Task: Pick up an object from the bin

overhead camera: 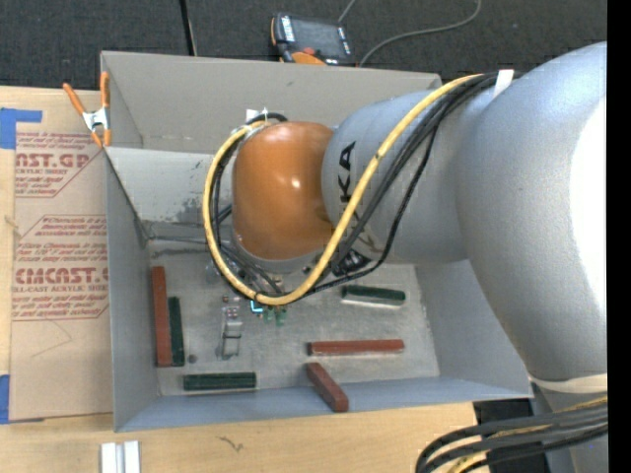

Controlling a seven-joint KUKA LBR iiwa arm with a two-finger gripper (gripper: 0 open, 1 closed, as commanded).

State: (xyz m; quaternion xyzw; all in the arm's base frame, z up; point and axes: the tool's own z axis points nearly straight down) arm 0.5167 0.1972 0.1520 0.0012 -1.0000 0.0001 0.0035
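Observation:
My gripper point(231, 333) reaches down under the arm's orange cover, over the bin floor left of the middle. I see nothing held in it. A dark green bar point(175, 331) lies lengthwise just to its left, touching a longer red-brown bar point(158, 313) along the bin's left wall. Another dark green bar point(219, 382) lies crosswise just in front of the gripper, near the front wall.
To the right, a red-brown bar point(355, 347) lies crosswise on the floor and a short red-brown block point(326, 386) sits tilted at the front wall. A dark green bar with a pale edge point(373, 296) lies farther back on the right. The arm covers the back half of the bin.

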